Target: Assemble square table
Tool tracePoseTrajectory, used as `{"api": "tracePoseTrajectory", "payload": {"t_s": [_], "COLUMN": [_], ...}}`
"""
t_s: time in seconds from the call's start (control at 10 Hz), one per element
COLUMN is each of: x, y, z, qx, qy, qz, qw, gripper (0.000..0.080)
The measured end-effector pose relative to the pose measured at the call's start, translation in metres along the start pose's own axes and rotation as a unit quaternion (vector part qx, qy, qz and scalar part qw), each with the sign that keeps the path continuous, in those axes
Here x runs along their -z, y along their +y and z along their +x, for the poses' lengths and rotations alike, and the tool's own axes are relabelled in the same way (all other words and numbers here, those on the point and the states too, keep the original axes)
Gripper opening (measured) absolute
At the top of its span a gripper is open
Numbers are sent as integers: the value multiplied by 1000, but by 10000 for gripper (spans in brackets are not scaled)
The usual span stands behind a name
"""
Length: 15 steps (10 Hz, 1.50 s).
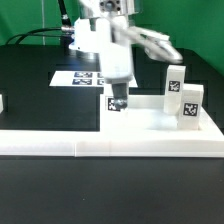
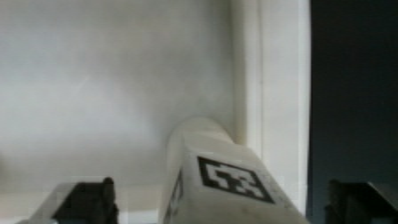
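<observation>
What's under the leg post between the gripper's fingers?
The leg post stands on the white tabletop slab, between the open gripper fingers. Its foot is out of sight, so the joint can't be judged.

White arm, dark grey fingers

square table slab: white plastic, smooth, matt
leg posts: white plastic, printed black-and-white tags
leg post: smooth, slight sheen
desk: black, matt
marker board: flat white, printed
border rail: white, smooth
</observation>
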State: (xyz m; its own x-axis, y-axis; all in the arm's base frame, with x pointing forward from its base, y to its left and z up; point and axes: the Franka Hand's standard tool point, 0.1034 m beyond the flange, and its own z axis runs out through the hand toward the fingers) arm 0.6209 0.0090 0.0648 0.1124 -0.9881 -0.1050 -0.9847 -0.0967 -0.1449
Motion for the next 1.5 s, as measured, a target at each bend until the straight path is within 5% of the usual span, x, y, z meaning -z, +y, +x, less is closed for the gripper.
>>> {"api": "tracePoseTrajectory", "payload": {"t_s": [0.2, 0.5, 0.9, 1.0, 1.2, 1.5], "x": [-2, -2, 7, 6, 6, 6], "y": [0, 1, -7, -7, -7, -6], "z": [-7, -5, 1, 2, 2, 2], "qx": [167, 262, 518, 511, 511, 420], "qy": [3, 3, 19, 18, 18, 21], "qz": [-5, -6, -40, -39, -40, -37], "qw": [986, 965, 854, 858, 859, 907], "gripper": [642, 649, 649, 649, 398, 293]}}
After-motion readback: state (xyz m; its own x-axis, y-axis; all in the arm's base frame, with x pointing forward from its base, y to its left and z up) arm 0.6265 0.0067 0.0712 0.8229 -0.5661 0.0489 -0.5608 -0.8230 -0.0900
